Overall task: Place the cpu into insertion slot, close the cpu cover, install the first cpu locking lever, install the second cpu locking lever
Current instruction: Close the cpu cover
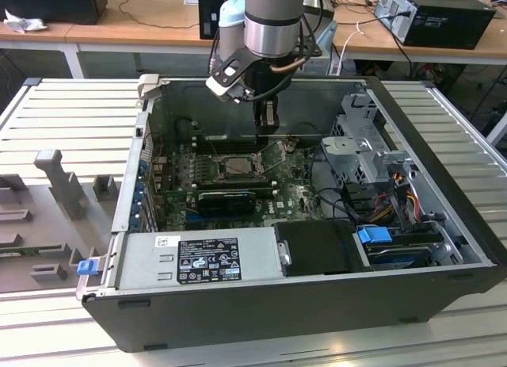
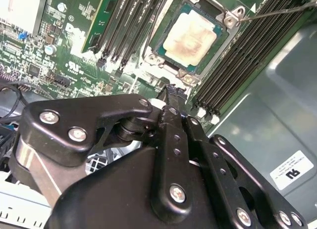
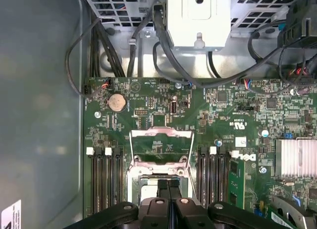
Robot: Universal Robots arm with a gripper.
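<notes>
The cpu [image 2: 190,33] lies flat in the insertion slot [image 2: 233,19] on the green motherboard [image 3: 237,110], its pale tan face showing. The cpu cover [image 3: 161,135], a grey metal frame with a square window, is swung open away from the slot, and board shows through its window. My gripper [image 2: 171,92] is shut with nothing between its fingers, and its tip hovers at the slot's edge by the cover's hinge side. A thin wire locking lever [image 2: 277,10] sticks up free beside the slot. In the exterior view the gripper [image 1: 268,123] hangs just behind the slot [image 1: 238,167].
Long black memory slots [image 2: 247,56] flank the socket on both sides. A drive cage [image 1: 364,145] with cables [image 3: 148,41] stands on the exterior view's right. The grey power supply [image 1: 198,260] sits in front. A finned heatsink [image 3: 295,157] stands on the board.
</notes>
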